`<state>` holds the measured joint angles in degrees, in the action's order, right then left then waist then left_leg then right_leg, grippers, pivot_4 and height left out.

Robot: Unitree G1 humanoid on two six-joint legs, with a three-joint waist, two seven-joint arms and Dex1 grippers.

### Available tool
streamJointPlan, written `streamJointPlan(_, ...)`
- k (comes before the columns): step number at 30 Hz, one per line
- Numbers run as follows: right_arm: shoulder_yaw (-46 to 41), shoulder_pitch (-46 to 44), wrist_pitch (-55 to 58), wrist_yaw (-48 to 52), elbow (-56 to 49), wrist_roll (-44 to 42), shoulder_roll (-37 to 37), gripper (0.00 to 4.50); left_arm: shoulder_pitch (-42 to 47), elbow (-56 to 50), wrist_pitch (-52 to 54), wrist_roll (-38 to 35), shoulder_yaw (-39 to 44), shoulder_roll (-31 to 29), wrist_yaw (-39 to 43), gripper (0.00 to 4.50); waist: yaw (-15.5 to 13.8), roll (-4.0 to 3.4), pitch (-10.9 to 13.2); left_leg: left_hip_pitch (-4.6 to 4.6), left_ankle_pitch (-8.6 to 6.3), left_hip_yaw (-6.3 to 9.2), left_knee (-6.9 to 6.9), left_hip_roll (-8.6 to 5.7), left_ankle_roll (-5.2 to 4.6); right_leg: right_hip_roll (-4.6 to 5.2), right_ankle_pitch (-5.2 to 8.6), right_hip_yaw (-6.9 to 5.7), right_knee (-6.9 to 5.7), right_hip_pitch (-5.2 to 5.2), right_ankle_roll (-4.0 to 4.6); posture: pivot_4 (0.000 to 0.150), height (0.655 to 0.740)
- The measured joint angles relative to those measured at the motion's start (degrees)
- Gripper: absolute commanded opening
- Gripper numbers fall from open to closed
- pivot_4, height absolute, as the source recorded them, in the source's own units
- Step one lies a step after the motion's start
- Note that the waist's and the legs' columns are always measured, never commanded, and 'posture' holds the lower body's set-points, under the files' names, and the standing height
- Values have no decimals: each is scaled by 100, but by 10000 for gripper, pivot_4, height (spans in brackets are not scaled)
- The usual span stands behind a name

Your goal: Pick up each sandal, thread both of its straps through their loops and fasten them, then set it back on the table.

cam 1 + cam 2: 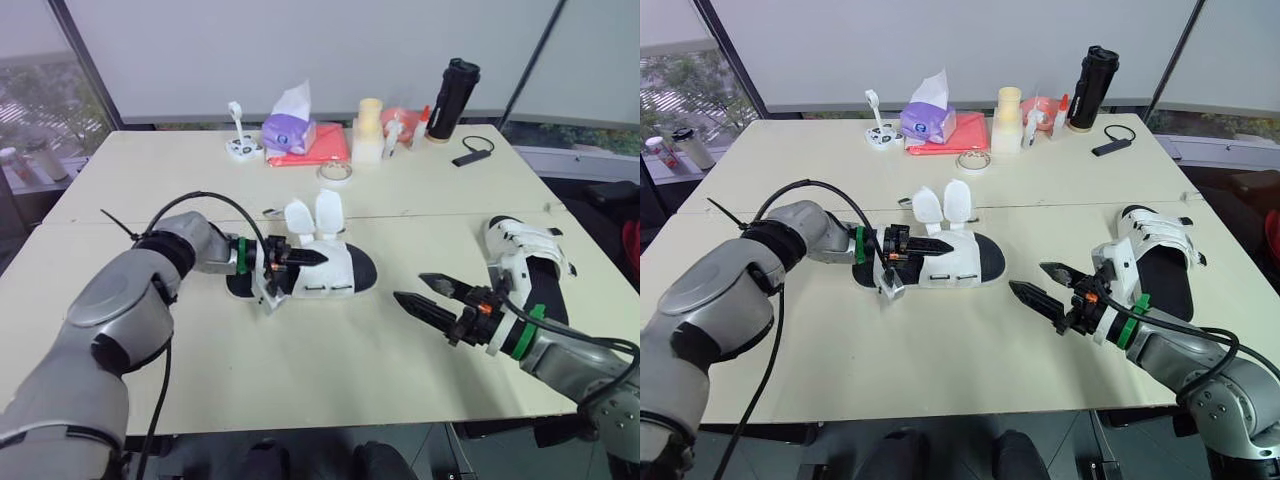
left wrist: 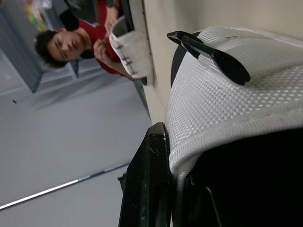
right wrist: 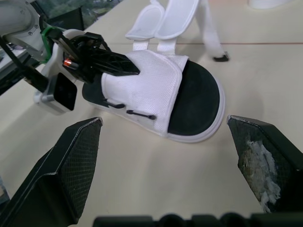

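Centre frame, the left hand (image 1: 310, 258) pinches a white-mesh, black-soled sandal (image 1: 340, 278) on the cream surface (image 1: 300, 360); the spread right hand (image 1: 410, 287), lower right, might knock that shallow grip loose.

Left arm: reaches forward, elbow bent, forearm turned inward and low.
Left gripper (image 1: 305, 257): points to the right, fingers pinched on the white flap of the sandal (image 1: 338, 278).
Right arm: stretched forward, forearm angled left.
Right gripper (image 1: 408, 287): fingers spread wide, tips pointing left.

cream table (image 1: 330, 380) | centre sandal (image 1: 340, 280) | right sandal (image 1: 520, 242) | tape roll (image 1: 335, 173) | tissue box (image 1: 288, 131) | black bottle (image 1: 452, 98)
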<state>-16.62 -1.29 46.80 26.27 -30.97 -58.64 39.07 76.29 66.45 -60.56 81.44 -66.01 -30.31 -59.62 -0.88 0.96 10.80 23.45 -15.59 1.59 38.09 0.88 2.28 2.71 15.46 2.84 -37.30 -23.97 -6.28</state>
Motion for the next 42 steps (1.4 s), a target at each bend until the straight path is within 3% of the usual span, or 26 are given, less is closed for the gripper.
streamJointPlan(7,-61,180,3,-27,-21,-17,-33,45000,11,287,-64,46,-50,233,-292,143,-6,0,-1,-1,0,-2,1,-3,0,3,0,0,1,2,-1,1500,7400)
streamJointPlan(10,-138,181,17,-36,-21,-51,-31,45000,-17,328,-272,-127,26,258,-270,10615,-2,1,-1,-1,0,-1,1,-3,0,3,0,0,0,2,-1,1500,7400)
streamJointPlan(15,-160,146,23,-22,-6,-10,-26,45000,-156,330,-508,-382,155,354,-35,35403,10,2,0,-1,0,-1,2,-2,0,1,0,0,-1,2,-1,1500,7400)
streamJointPlan(21,-154,63,49,20,87,-2,-5,45000,-262,476,-764,-1165,763,158,904,35403,25,1,0,-4,0,-1,3,-1,1,0,0,0,-4,2,-1,1500,7400)
streamJointPlan(26,-161,48,52,110,150,41,50,45000,-593,686,-1383,-2466,1737,-405,2536,35403,27,0,-1,-4,1,-2,3,-1,1,0,0,0,-4,1,0,1500,7400)
streamJointPlan(29,-190,58,52,170,175,58,92,45000,-797,1161,-1776,-3639,2528,-611,4242,35403,29,-1,-2,-5,1,-3,4,0,1,0,0,0,-5,1,0,1500,7400)
streamJointPlan(32,-186,31,61,231,273,104,104,45000,-1231,1378,-1545,-5188,3604,-574,6743,35403,19,-12,-8,-9,1,-4,5,-1,1,0,0,-1,-3,13,0,1500,7400)
streamJointPlan(33,-182,-12,65,254,348,116,104,45000,-1691,907,-851,-6303,4101,-492,8177,35403,29,-20,-12,-17,1,-6,5,-1,1,3,0,0,-3,23,1,1500,7400)
streamJointPlan(36,-101,-204,71,335,543,186,103,45000,-2730,-621,746,-8100,4573,-367,10305,35403,68,-19,-12,-16,1,2,10,5,1,2,-1,-1,-5,23,2,1500,7400)
streamJointPlan(39,93,-501,71,406,747,312,83,45000,-3004,-1429,1184,-8284,4662,-251,10662,35403,51,-17,-11,-16,1,9,18,5,0,-3,-1,-3,-14,23,2,1500,7400)
streamJointPlan(42,135,-591,71,455,788,389,81,45000,-2990,-1741,1133,-7920,4724,-290,10427,35403,41,-19,-13,-22,0,8,18,4,-1,-3,-1,-3,-13,29,2,1500,7400)
